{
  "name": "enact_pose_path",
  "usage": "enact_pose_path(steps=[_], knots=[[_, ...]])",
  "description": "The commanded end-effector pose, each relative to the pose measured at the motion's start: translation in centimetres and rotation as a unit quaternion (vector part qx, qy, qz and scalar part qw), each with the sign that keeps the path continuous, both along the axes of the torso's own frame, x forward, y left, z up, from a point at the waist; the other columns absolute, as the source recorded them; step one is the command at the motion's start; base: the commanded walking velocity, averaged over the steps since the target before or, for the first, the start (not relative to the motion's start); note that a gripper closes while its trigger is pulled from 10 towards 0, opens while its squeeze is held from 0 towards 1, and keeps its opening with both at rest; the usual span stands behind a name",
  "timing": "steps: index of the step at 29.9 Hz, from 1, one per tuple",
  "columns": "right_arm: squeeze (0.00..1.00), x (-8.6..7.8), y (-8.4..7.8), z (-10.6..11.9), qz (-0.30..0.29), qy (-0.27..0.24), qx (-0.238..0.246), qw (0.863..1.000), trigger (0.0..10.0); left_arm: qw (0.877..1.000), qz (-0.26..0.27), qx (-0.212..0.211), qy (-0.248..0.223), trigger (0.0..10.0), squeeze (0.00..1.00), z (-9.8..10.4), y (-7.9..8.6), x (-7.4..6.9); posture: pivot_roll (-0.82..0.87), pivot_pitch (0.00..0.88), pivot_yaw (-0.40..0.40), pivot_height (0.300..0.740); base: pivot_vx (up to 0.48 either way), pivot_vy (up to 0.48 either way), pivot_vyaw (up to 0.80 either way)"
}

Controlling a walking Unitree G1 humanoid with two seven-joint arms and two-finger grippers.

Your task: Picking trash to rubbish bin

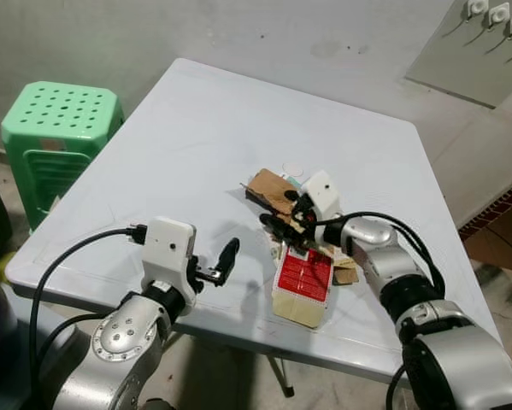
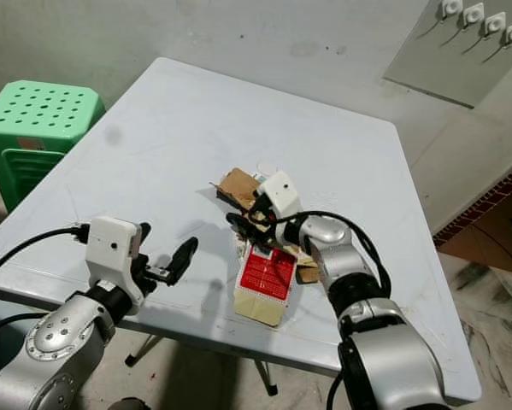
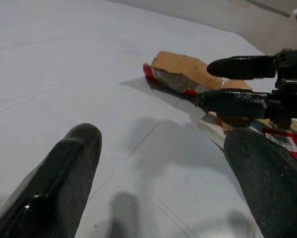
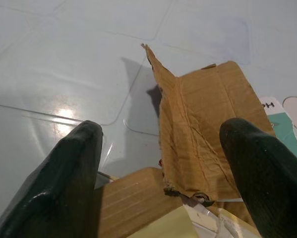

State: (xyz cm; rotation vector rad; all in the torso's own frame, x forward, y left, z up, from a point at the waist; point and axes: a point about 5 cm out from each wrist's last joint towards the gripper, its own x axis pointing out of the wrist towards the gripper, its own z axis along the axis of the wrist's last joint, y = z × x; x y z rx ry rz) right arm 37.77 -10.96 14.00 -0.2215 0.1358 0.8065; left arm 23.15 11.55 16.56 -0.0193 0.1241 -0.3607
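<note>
- Left eye view: a pile of trash lies right of centre on the white table [image 1: 196, 128]: a torn brown cardboard piece [image 1: 271, 190] at its far side and a flat red-and-cream packet [image 1: 303, 282] nearer. The right gripper [image 1: 283, 220] hovers over the pile, fingers apart. A green stool [image 1: 57, 128] stands far left.
- Right eye view: the left gripper [image 2: 163, 256] hangs above the near table edge, left of the pile, empty.
- Left wrist view: its fingers [image 3: 64, 173] spread wide, aimed toward the pile.
- Right wrist view: the creased cardboard sits between its wide-set fingers [image 4: 69, 168], untouched. It looks light, thin and bendable, likely to slide on the smooth top; the raised folded edge seems the best place to pinch.
</note>
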Motion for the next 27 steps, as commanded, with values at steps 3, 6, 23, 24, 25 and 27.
enact_pose_path(steps=[3, 6, 23, 24, 25, 27], knots=[[0.0, 0.37, -0.55, 0.19, -0.018, 0.0, -0.012, 1.0, 10.0, 1.0, -0.005, -0.006, 0.001, 10.0, 0.0, 0.28, -0.49, -0.53, 0.22, 0.202, -0.241, 0.74, 0.0, 0.0, 0.0], [0.0, 0.42, -0.38, 0.19, -0.019, 0.001, -0.014, 1.0, 8.8, 1.0, -0.003, -0.006, 0.002, 10.0, 0.0, 0.32, -0.49, -0.62, 0.22, 0.205, -0.241, 0.74, 0.0, 0.0, 0.0], [0.0, 0.57, 0.21, 0.2, -0.03, -0.011, -0.022, 0.999, 1.1, 1.0, 0.0, -0.004, 0.005, 10.0, 0.0, 0.44, -0.6, -0.87, 0.23, 0.219, -0.244, 0.74, 0.0, 0.0, 0.0], [0.0, 0.58, 0.2, 0.18, -0.032, -0.01, -0.023, 0.999, 1.3, 1.0, 0.0, -0.004, 0.005, 10.0, 0.0, 0.47, -0.62, -0.86, 0.23, 0.219, -0.244, 0.74, 0.0, 0.0, 0.0], [0.0, 0.59, 0.18, 0.17, -0.032, -0.009, -0.024, 0.999, 0.4, 1.0, -0.001, -0.003, 0.004, 10.0, 0.0, 0.52, -0.65, -0.82, 0.23, 0.219, -0.243, 0.74, 0.0, 0.0, 0.0], [0.0, 0.59, 0.17, 0.17, -0.032, -0.01, -0.025, 0.999, 0.5, 1.0, -0.002, -0.003, 0.003, 10.0, 0.0, 0.59, -0.68, -0.76, 0.23, 0.217, -0.242, 0.74, 0.0, 0.0, 0.0]])
